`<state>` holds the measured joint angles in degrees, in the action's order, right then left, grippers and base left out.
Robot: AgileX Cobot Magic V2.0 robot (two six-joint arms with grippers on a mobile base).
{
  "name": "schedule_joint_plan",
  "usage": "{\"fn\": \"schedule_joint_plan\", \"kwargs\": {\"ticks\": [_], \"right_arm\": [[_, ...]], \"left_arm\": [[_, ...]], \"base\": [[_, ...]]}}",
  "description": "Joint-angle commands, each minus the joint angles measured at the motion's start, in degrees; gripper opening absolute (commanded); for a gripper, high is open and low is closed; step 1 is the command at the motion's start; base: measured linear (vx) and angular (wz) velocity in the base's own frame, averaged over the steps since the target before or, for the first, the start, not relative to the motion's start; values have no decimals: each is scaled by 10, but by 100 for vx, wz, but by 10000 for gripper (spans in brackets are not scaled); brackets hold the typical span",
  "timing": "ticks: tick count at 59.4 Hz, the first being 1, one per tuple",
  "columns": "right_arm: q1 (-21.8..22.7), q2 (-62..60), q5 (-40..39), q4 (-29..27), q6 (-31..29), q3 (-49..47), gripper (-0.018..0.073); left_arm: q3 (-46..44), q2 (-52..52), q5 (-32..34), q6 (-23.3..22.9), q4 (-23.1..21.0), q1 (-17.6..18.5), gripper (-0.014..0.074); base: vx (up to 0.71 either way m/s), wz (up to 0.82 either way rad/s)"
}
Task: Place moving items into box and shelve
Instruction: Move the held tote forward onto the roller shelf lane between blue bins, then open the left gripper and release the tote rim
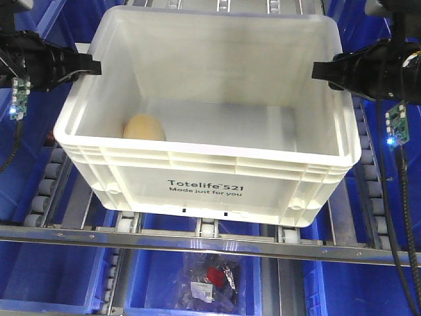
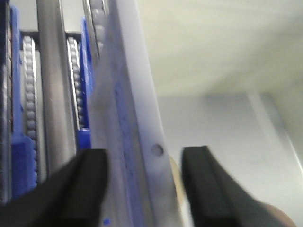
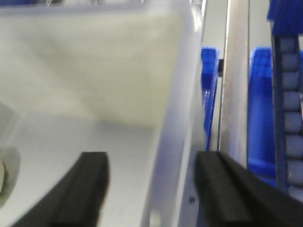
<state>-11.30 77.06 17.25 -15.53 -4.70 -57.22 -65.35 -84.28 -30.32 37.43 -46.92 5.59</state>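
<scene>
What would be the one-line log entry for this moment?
left pincer: open, astride crate wall | right pincer: same | yellow lump: inside crate

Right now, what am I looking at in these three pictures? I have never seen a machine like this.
It is a two-armed robot. The front picture looks down at a white crate resting on a shelf of rollers, with blue bins below. One pale egg-shaped item lies inside the crate. The black shapes at either side are the left gripper and right gripper, reaching the crate's side rims. The other two pictures come from cameras on each wrist: each shows two black fingers straddling a crate wall, jaws open, not yet squeezing it.
</scene>
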Motion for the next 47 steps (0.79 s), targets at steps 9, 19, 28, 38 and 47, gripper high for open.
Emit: {"fn": "schedule_joint_plan", "kwargs": {"ticks": [9,19,28,38,47], "right_arm": [[0,-22,-46,3,-6,-23,728],[0,-22,-38,3,-6,-23,709],[0,-22,-39,1,-6,-23,657],[0,-22,-39,1,-6,-23,569],[0,-22,-39,1,-6,-23,493]], "left_arm": [[-20,25,31,11,-25,2,658],[-20,36,31,11,-25,2,633],[-20,44,28,12,-25,2,590],[-20,44,23,12,-25,2,541],[-20,44,23,12,-25,2,506]], "base": [[0,0],[0,0],[0,0],[0,0],[0,0]]}}
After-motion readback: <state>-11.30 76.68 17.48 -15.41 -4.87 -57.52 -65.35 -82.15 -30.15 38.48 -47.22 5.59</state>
